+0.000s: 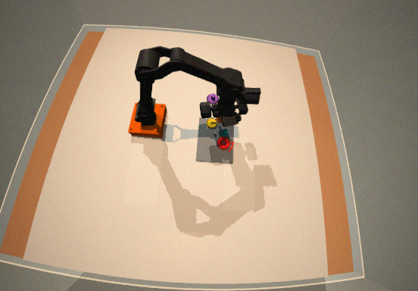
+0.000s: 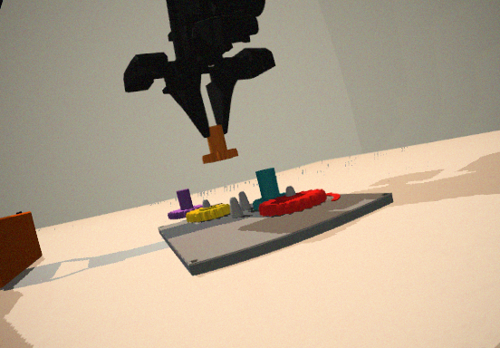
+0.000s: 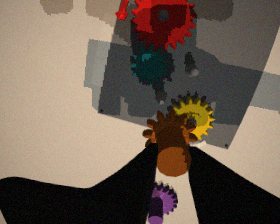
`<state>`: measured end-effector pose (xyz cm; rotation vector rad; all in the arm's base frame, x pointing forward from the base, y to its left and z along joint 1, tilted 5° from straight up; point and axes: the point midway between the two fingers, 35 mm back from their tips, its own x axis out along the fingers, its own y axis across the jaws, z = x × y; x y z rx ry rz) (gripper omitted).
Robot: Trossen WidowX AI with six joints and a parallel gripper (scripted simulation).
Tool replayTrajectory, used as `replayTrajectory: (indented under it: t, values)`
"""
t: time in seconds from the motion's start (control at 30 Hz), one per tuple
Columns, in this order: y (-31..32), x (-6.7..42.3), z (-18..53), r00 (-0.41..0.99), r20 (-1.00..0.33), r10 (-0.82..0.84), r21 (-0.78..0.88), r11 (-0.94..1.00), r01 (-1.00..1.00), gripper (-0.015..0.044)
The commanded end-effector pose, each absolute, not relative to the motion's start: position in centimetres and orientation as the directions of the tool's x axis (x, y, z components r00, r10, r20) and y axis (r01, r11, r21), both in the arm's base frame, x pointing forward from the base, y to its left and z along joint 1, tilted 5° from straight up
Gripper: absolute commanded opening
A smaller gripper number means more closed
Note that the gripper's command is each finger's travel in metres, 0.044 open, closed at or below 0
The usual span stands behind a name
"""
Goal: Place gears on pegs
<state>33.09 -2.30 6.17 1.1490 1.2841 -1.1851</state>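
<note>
My gripper [image 2: 216,130] [image 3: 171,151] is shut on the knob of the orange gear [image 2: 219,156] [image 3: 167,131], holding it upright in the air above the grey board [image 1: 204,151] [image 2: 204,246]. The red gear [image 1: 222,141] [image 2: 290,203] [image 3: 148,25] and the yellow gear [image 1: 210,123] [image 2: 208,214] [image 3: 204,117] are on the board. The teal gear [image 1: 223,132] [image 2: 266,184] [image 3: 150,65] is on the board beside the red gear. Two empty pegs show between yellow and teal, one peg [image 2: 235,207] in front of another peg [image 2: 245,201]. The purple gear [image 1: 213,98] [image 2: 184,201] [image 3: 167,199] stands on the table off the board.
The orange arm base [image 1: 160,117] [image 2: 18,246] stands left of the board in the top view. The red arrow [image 3: 122,11] lies beside the red gear. The arm's shadow falls over part of the board and table. Orange strips [image 1: 57,138] [image 1: 322,153] run along both table sides.
</note>
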Motion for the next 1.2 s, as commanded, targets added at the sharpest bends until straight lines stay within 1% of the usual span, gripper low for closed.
replayTrajectory:
  t: [0.0, 0.27, 0.37, 0.63, 0.93, 1.0, 1.17]
  values:
    - [-3.02, 33.49, 5.57, -0.044, -0.999, 0.010, -0.044, 0.069, 0.997, 0.0000]
    - [-3.83, 33.87, 5.01, -0.044, -0.999, 0.010, -0.043, 0.069, 0.997, 0.0000]
    - [-3.85, 33.88, 5.04, -0.044, -0.999, 0.010, -0.043, 0.097, 0.994, 0.0000]
    - [-3.88, 33.91, 5.09, -0.044, -0.999, 0.010, -0.039, 0.287, 0.957, 0.0000]
    - [-3.86, 33.94, 5.10, -0.044, -0.999, 0.010, -0.033, 0.504, 0.863, 0.0000]
    - [-3.86, 33.94, 5.10, -0.044, -0.999, 0.010, -0.031, 0.533, 0.846, 0.0000]
    - [-3.86, 33.94, 5.10, -0.044, -0.999, 0.010, -0.031, 0.537, 0.843, 0.0000]
